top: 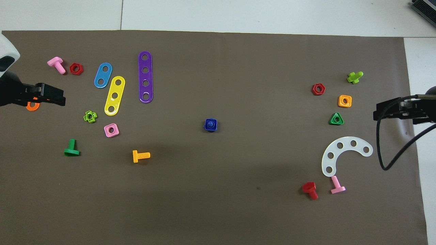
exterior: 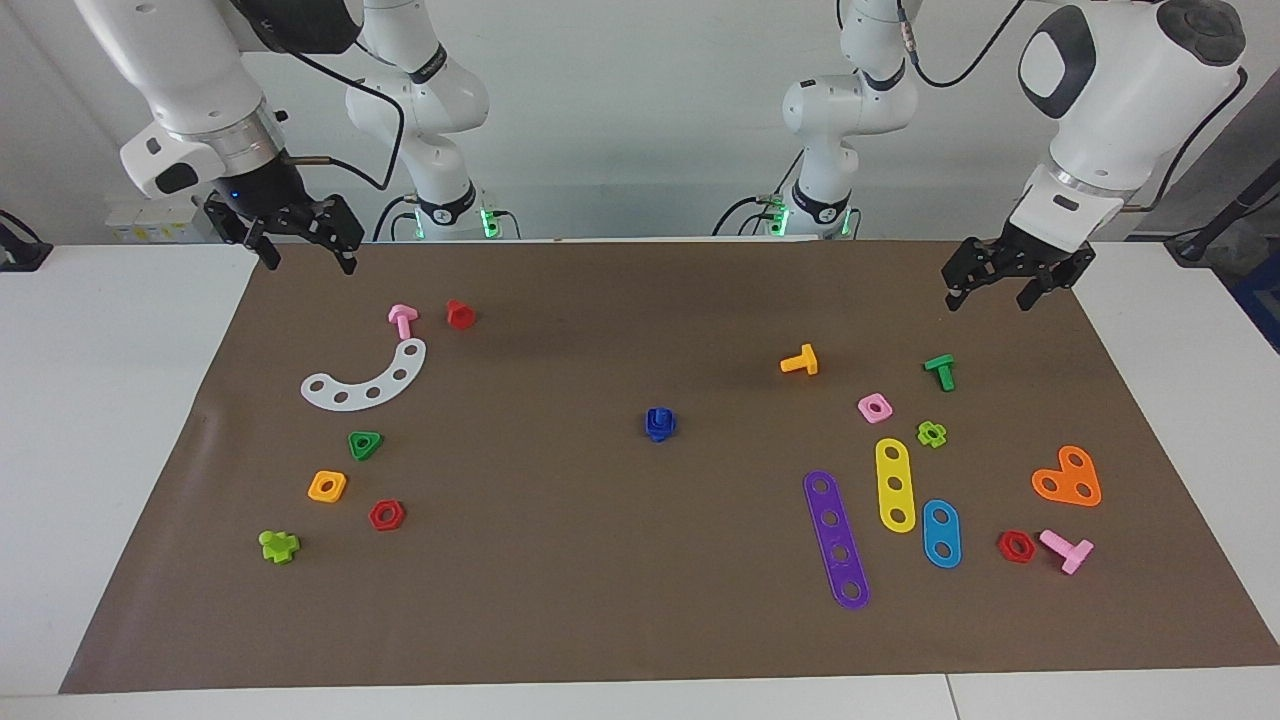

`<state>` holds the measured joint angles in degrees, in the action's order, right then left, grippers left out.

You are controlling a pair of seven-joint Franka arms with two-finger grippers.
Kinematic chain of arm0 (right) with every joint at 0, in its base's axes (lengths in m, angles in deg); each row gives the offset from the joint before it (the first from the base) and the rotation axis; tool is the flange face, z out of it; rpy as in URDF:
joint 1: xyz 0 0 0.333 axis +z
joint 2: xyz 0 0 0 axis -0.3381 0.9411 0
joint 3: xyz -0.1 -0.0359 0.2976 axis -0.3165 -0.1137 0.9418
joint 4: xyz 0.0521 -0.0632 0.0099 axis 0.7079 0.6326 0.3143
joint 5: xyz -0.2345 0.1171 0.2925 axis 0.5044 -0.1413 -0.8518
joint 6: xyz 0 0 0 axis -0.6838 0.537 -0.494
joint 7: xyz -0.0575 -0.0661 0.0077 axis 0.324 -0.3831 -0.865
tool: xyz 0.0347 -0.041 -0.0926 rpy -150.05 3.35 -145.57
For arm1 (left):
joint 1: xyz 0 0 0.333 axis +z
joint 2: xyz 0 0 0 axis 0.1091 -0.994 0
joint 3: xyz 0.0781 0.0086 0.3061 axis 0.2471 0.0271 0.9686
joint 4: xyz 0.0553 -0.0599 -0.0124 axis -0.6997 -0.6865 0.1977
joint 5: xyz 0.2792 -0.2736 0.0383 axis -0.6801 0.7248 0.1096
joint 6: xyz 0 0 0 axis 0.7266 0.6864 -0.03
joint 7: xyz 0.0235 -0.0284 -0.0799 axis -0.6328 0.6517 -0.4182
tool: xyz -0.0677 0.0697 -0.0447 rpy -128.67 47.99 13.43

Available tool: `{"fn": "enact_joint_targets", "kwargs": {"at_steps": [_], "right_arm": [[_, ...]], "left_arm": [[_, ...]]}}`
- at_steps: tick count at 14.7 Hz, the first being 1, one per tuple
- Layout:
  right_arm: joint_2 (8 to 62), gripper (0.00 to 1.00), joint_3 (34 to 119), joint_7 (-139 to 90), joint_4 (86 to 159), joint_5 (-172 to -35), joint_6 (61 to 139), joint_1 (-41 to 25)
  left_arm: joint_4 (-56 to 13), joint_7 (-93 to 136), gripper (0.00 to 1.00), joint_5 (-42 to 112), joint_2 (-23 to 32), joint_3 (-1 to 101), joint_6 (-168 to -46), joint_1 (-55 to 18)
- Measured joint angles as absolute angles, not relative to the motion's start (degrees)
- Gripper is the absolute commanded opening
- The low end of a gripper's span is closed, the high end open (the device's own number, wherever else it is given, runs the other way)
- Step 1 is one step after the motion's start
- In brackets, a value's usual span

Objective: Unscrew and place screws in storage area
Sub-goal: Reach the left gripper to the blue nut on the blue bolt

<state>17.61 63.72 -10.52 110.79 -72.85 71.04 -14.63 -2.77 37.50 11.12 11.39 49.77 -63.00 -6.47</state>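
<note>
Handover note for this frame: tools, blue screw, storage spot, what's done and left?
Left tool: raised over the mat's edge near the green bolt, open, holding nothing, waiting.
Right tool: raised near the green triangle nut, open, holding nothing.
Blue screw: mid-mat, apparently seated in a blue nut, untouched.
Storage area: bare mat beside the white curved strip and green triangle nut.
Done: nothing. Left: unscrew it and carry it over.

Dark-blue bolt (exterior: 660,423) mid-mat, well apart from both raised claws.
</note>
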Motion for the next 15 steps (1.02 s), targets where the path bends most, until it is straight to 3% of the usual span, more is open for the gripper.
{"fn": "enact_joint_targets", "kwargs": {"at_steps": [8, 12, 15], "right_arm": [[17.6, 1.0, 63.7, -10.5, 110.8, -72.9, 71.0, -14.3], [17.6, 1.0, 63.7, -10.5, 110.8, -72.9, 71.0, -14.3], [17.6, 1.0, 63.7, -10.5, 110.8, -72.9, 71.0, -14.3]], "left_arm": [[-3.6, 37.3, 1.0, 11.2, 11.4, 48.8, -65.3, -7.4], [-5.8, 26.8, 1.0, 11.2, 10.2, 48.3, -69.4, -16.7], [-6.3, 16.9, 0.99, 11.2, 6.1, 48.1, -75.2, -24.7]]}}
